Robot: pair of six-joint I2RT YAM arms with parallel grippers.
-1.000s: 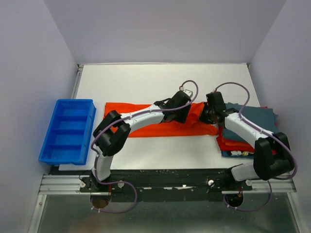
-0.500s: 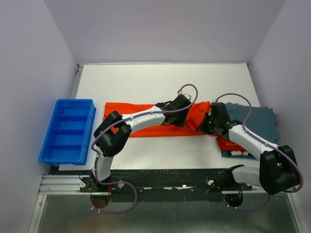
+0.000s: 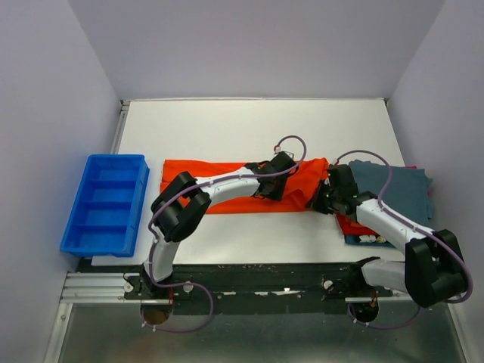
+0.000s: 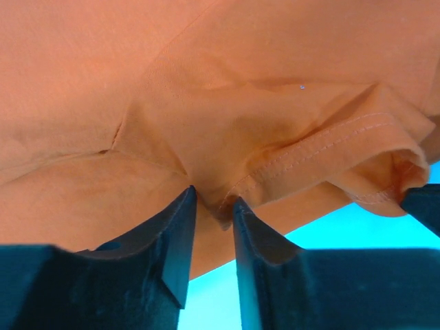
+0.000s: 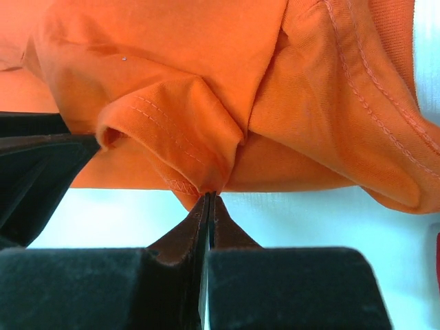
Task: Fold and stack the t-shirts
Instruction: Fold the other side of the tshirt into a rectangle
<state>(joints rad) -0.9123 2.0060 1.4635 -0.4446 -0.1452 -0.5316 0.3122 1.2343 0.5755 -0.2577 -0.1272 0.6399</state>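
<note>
The orange-red shirt (image 3: 198,168) lies as 1 long band across the middle of the white table (image 3: 249,128), running from left of center to right of center in the overhead view. Its right end is bunched.

The left gripper (image 3: 278,181) sits on that bunched part, just right of the frame's center. In its wrist view the gripper (image 4: 214,196) has 2 dark fingers standing slightly apart. A stitched fold of the shirt (image 4: 206,82) reaches down between their tips, and table shows through the gap lower down. Whether the fold is actually pinched cannot be told.

The right gripper (image 3: 324,198) is at the shirt's right end, near the left one. In its wrist view the gripper (image 5: 208,196) has its jaws pressed together. A corner of the shirt's (image 5: 172,55) hem is drawn to a point between the tips.

At the right of the overhead view is a stack of 3 shirts. A dark teal shirt (image 3: 397,185) is on top, a red shirt (image 3: 354,225) shows beneath it, and a blue shirt (image 3: 352,240) peeks out at the bottom. A blue bin (image 3: 113,157) stands at the left edge of the table, apart from the cloth.
</note>
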